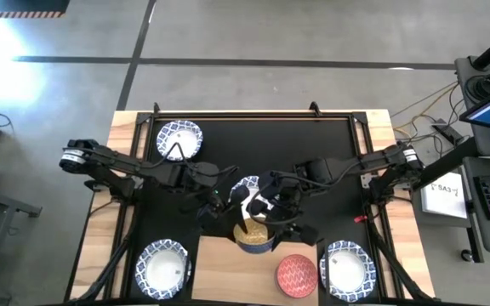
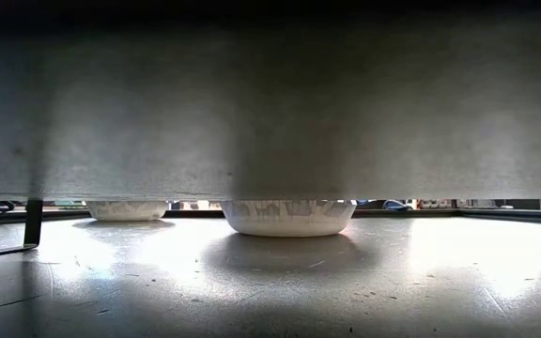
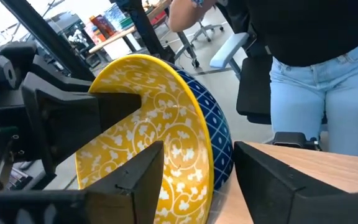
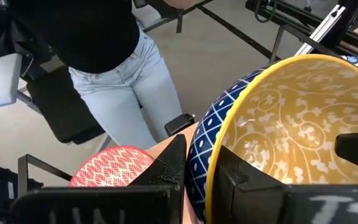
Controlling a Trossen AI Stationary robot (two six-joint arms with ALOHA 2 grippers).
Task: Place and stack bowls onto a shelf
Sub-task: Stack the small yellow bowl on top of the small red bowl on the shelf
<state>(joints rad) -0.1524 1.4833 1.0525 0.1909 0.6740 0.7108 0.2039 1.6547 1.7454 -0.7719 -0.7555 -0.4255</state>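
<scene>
A bowl, yellow-gold inside and blue patterned outside, sits above the far edge of the light-wood shelf (image 1: pixel 219 272). My right gripper (image 4: pixel 201 149) is shut on its rim. My left gripper (image 3: pixel 197 155) is open, with one finger inside the bowl and one outside it; I cannot tell whether it touches the bowl. A red bowl (image 1: pixel 296 274) stands on the shelf's right part. A white blue-rimmed bowl (image 1: pixel 247 185) lies on the black mat under the grippers. My right gripper pinches the rim of the yellow-and-blue bowl (image 4: pixel 211 140), one finger inside it and one against its outer wall (image 4: pixel 197 155). The fingers slant down from the table's far right. Whether the held bowl's base rests on the shelf does not show.
Three more white bowls stand at the far left (image 1: pixel 179 140), near left (image 1: pixel 162 268) and near right (image 1: pixel 347 268). In the low view the shelf's underside (image 2: pixel 270 113) fills the top, with white bowls (image 2: pixel 287 216) beneath. A person in jeans (image 4: pixel 129 81) stands beyond the near edge.
</scene>
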